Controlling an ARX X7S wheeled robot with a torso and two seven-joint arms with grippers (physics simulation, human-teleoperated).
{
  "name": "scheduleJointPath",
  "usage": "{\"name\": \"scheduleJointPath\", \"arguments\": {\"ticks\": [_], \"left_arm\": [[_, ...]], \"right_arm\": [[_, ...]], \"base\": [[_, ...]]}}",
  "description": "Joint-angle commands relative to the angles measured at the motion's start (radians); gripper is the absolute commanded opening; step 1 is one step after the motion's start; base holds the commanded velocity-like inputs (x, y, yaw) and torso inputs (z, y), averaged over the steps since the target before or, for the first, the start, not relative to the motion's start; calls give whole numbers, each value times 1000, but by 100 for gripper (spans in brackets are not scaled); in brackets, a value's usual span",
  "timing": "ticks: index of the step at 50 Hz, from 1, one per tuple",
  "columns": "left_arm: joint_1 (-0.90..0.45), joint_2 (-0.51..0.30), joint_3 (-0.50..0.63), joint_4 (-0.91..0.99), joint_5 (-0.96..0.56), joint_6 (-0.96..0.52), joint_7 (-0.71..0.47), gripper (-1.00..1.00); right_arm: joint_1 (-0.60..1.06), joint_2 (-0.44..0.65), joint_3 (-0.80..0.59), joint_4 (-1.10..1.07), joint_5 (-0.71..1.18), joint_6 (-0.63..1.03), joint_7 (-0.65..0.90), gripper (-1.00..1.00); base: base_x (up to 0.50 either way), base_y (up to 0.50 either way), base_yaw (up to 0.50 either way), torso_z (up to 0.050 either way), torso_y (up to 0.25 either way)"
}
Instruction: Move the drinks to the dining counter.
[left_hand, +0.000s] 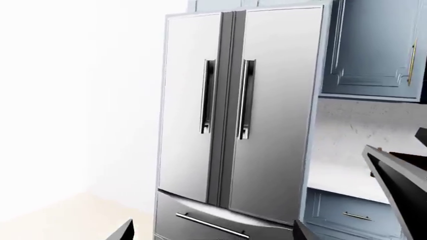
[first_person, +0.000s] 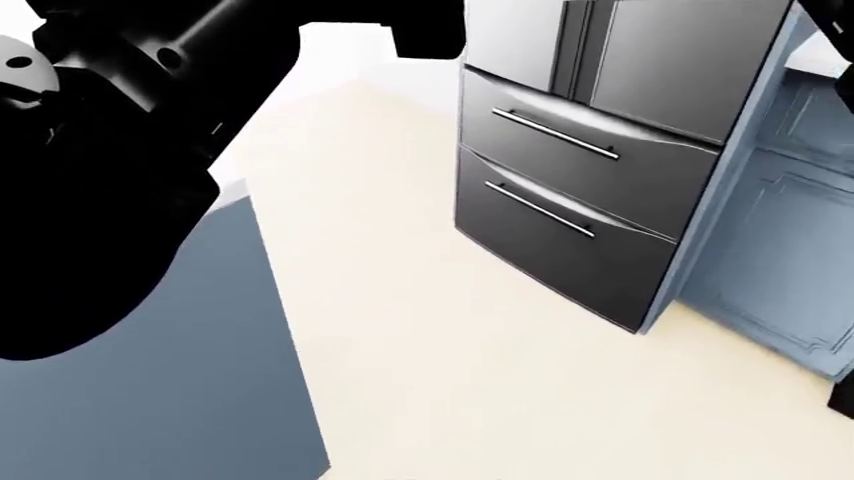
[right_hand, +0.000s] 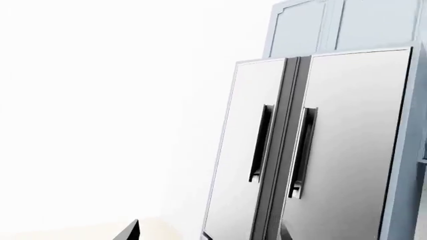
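Note:
No drinks show in any view. The dining counter's white top is out of view. A blue-grey panel (first_person: 200, 350) stands at the lower left of the head view, and I cannot tell whether it is that counter's front. My left gripper (left_hand: 213, 235) is open, its dark fingertips (left_hand: 125, 231) wide apart with nothing between them, facing the fridge. My right gripper (right_hand: 208, 235) is open too, both fingertips (right_hand: 130, 231) showing, and it holds nothing.
A stainless French-door fridge (first_person: 574, 180) with two drawers stands ahead, doors shut (left_hand: 240, 115) (right_hand: 313, 150). Blue cabinets (left_hand: 373, 45) and a white countertop (left_hand: 347, 175) adjoin it. A black arm (first_person: 107, 150) fills the head view's upper left. The floor (first_person: 441, 360) is beige.

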Motion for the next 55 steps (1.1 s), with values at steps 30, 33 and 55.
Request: {"name": "scheduleJointPath", "arguments": {"ticks": [30, 33, 55], "left_arm": [[-6, -4, 8, -4, 2, 8, 0, 100], [-5, -4, 8, -4, 3, 9, 0, 100], [-7, -9, 12, -7, 0, 15, 1, 100]], "right_arm": [[2, -2, -4, 3, 0, -2, -1, 100], [1, -1, -4, 2, 1, -2, 0, 100], [1, -2, -5, 2, 4, -4, 1, 100]], "base": [[-57, -47, -500, 0, 0], [-62, -41, -500, 0, 0], [-64, -36, -500, 0, 0]]}}
